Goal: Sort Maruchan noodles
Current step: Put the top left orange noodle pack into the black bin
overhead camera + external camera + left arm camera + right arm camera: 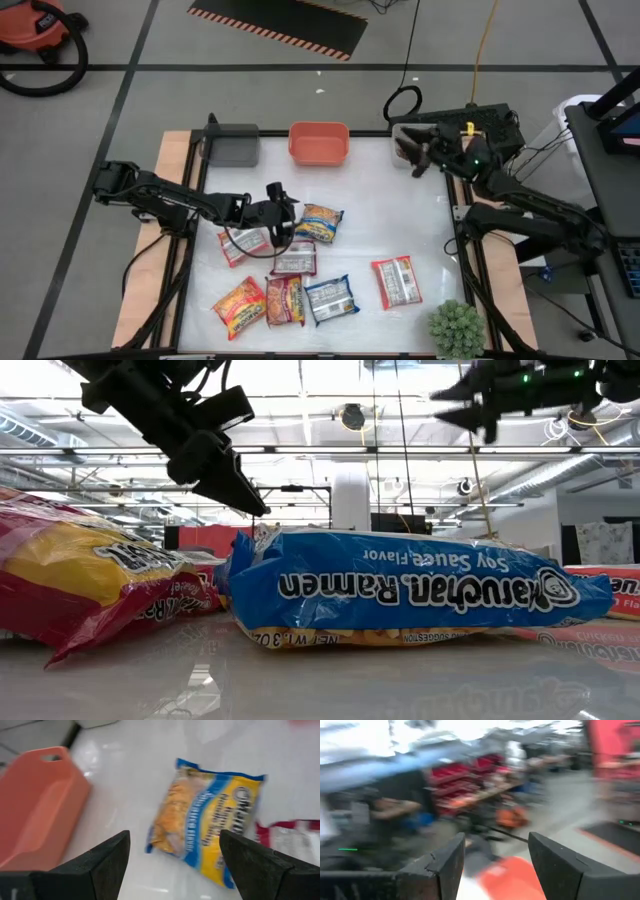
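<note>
Blue-and-yellow Maruchan packet point(319, 223) lies flat on the white table point(420, 230), just in front of the orange bin point(318, 143); blue border, yellow centre, noodle picture printed on its face; long axis runs roughly left-right, slightly tilted. Left gripper point(281, 212) hovers just left of this packet, fingers point(102, 865) spread apart, nothing between them. Right gripper point(413, 150) held up beside the orange bin's right end, over the clear bin point(405, 133); jaws apart, empty.
</note>
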`<state>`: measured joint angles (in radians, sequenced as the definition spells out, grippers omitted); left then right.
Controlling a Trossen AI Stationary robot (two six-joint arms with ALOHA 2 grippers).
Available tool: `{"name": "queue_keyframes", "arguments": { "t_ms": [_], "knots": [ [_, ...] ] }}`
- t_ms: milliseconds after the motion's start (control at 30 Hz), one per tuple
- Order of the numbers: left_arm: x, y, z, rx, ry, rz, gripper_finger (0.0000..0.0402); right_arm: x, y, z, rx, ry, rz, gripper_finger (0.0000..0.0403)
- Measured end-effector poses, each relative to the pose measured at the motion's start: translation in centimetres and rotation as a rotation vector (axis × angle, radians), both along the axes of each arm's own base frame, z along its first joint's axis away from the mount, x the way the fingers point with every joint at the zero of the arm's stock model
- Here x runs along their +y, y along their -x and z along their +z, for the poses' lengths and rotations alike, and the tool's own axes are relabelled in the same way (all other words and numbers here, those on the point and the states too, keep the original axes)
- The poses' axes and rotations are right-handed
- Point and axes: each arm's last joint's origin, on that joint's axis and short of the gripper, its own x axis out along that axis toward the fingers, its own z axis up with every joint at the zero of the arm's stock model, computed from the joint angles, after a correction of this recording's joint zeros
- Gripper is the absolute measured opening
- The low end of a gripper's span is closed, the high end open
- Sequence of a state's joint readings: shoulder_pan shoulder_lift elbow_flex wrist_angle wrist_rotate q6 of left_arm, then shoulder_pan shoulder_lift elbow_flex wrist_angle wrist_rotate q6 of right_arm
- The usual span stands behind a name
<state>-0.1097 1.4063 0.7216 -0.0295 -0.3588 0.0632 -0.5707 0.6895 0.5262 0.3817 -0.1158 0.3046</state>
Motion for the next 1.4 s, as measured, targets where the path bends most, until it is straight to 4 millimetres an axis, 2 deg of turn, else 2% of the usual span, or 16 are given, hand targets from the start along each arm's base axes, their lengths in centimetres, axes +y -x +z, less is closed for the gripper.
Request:
{"name": "queue_keyframes", "arguments": {
  "t_ms": [267, 667, 867, 1000, 1133, 1267, 1400],
  "knots": [
    [-0.3, 0.8, -1.0, 0.151, 0.060, -0.142, 0.0310, 2.3, -2.9, 0.1, -0.071, 0.034, 0.207, 0.0210],
    [-1.0, 2.5, -2.2, 0.350, 0.139, -0.133, 0.0310, 4.5, -6.4, -2.0, 0.004, -0.041, 0.286, 0.0210],
    [-2.1, 3.4, -1.8, 0.455, 0.184, -0.084, 0.0310, 6.3, -7.7, -1.8, 0.033, -0.052, 0.372, 0.0210],
    [-2.3, 4.0, -1.3, 0.530, 0.220, 0.013, 0.0310, 7.4, -8.8, -1.9, 0.069, -0.057, 0.427, 0.0210],
    [-2.0, 4.9, -1.3, 0.593, 0.267, 0.195, 0.0310, 8.2, -9.5, -1.9, 0.086, -0.052, 0.461, 0.0210],
    [-1.4, 5.9, -1.3, 0.649, 0.335, 0.425, 0.0310, 8.7, -9.7, -1.9, 0.091, -0.054, 0.467, 0.0210],
    [-1.2, 7.1, -0.9, 0.740, 0.326, 0.552, 0.0310, 9.0, -9.7, -2.1, 0.112, -0.058, 0.427, 0.0210]
  ]
}}
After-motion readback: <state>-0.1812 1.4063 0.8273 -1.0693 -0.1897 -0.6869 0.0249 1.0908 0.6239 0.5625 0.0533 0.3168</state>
